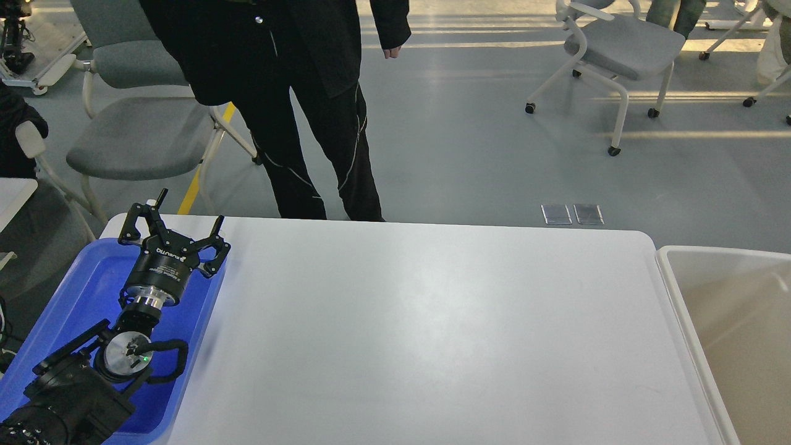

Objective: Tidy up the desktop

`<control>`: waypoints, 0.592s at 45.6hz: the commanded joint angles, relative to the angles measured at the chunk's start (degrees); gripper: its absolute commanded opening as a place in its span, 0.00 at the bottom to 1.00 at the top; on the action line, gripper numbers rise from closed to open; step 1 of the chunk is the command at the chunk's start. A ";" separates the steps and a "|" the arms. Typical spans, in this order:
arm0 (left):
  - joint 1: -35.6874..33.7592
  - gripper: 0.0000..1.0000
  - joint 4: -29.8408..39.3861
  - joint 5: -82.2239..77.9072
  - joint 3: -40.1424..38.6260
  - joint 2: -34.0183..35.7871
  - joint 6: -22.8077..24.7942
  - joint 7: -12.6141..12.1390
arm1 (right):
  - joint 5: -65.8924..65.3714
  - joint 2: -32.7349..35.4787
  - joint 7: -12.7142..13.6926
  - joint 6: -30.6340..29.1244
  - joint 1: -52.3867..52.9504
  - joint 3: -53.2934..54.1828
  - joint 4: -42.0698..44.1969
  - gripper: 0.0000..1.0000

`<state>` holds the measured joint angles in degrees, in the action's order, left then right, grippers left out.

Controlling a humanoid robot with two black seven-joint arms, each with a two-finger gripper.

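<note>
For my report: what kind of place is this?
Probably an office-like test room or lab: a white desktop on a grey floor, wheeled chairs around, a person standing by, and a robot's left gripper over a blue tray.

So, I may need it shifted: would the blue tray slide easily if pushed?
Probably yes. The blue tray looks like thin, smooth plastic lying flat on the glossy white desktop, so it should slide, not tip. It shows nothing inside, so it is likely light, perhaps slightly flexible.
</note>
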<state>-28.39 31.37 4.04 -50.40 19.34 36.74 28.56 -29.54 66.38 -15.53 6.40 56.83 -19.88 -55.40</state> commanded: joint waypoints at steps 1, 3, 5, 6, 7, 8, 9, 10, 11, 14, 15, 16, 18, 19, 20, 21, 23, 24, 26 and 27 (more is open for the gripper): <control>0.00 1.00 0.00 0.01 -0.05 0.00 0.00 0.00 | 9.76 -7.40 -0.11 -0.42 -13.93 8.01 12.76 0.00; 0.00 1.00 0.00 0.01 0.03 0.00 0.00 0.00 | 10.98 -9.68 -0.11 -0.60 -16.30 9.41 16.09 0.00; 0.00 1.00 0.00 0.01 0.04 0.00 0.00 0.00 | 11.69 -11.44 -0.11 -0.69 -17.89 10.29 18.47 0.00; 0.00 1.00 0.00 0.01 0.04 0.00 0.00 0.00 | 11.96 -12.41 -0.11 -0.69 -18.68 10.65 19.61 0.00; 0.00 1.00 0.00 0.01 -0.05 0.00 0.00 0.00 | 12.04 -13.38 -0.11 -0.69 -19.47 11.00 20.76 0.00; 0.00 1.00 0.00 0.01 -0.05 0.00 0.00 0.00 | 12.22 -14.34 -0.11 -0.69 -20.17 11.35 21.90 0.00; 0.00 1.00 0.00 0.01 -0.05 0.00 0.00 0.00 | 12.48 -15.48 -0.11 -0.69 -20.70 11.70 23.04 0.00; 0.00 1.00 0.00 0.01 0.03 0.00 0.00 0.00 | 12.57 -16.54 -0.11 -0.78 -21.14 12.14 24.36 0.00; 0.00 1.00 0.00 0.01 0.04 0.00 0.00 0.00 | 12.92 -17.68 -0.02 -0.86 -21.58 12.49 25.59 0.00; 0.00 1.00 0.00 0.01 0.03 0.00 0.00 0.00 | 13.63 -20.93 -0.02 -0.95 -22.81 13.02 29.54 0.00; 0.00 1.00 0.00 0.01 0.04 0.00 0.00 0.00 | 13.89 -21.99 -0.02 -0.95 -23.16 13.02 30.86 0.00; 0.00 1.00 0.00 0.01 0.04 0.00 0.00 0.00 | 14.15 -23.04 0.07 -1.04 -23.43 13.11 32.18 0.00; 0.00 1.00 0.00 0.01 0.03 0.00 0.00 0.00 | 14.68 -25.07 0.15 -1.13 -23.87 13.11 34.73 0.00; 0.00 1.00 0.00 0.01 -0.05 0.00 0.00 0.00 | 14.94 -26.12 0.15 -1.21 -23.96 13.02 35.96 0.00; 0.00 1.00 0.00 0.01 -0.05 0.00 0.00 0.00 | 15.12 -27.00 0.15 -1.22 -23.96 13.11 37.10 0.00; 0.00 1.00 0.00 0.01 0.03 0.00 0.00 0.00 | 15.38 -27.79 0.15 -1.39 -24.04 13.02 38.16 0.00; 0.00 1.00 0.00 0.01 0.03 0.00 0.00 0.00 | 15.91 -28.76 0.24 -2.00 -24.13 13.02 39.75 0.00; 0.08 1.00 0.00 0.01 0.04 0.00 0.00 0.00 | 16.26 -29.20 0.33 -2.62 -24.13 13.02 40.45 0.00; 0.00 1.00 0.00 0.01 -0.05 0.00 0.00 0.00 | 16.96 -30.17 0.42 -3.41 -24.48 13.11 41.68 0.00; 0.00 1.00 0.00 0.01 0.03 0.00 0.00 0.00 | 17.32 -30.69 0.42 -3.67 -24.57 13.11 42.47 0.00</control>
<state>-28.38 31.37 4.03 -50.39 19.34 36.73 28.56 -15.69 43.56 -15.42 4.93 35.23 -7.96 -23.47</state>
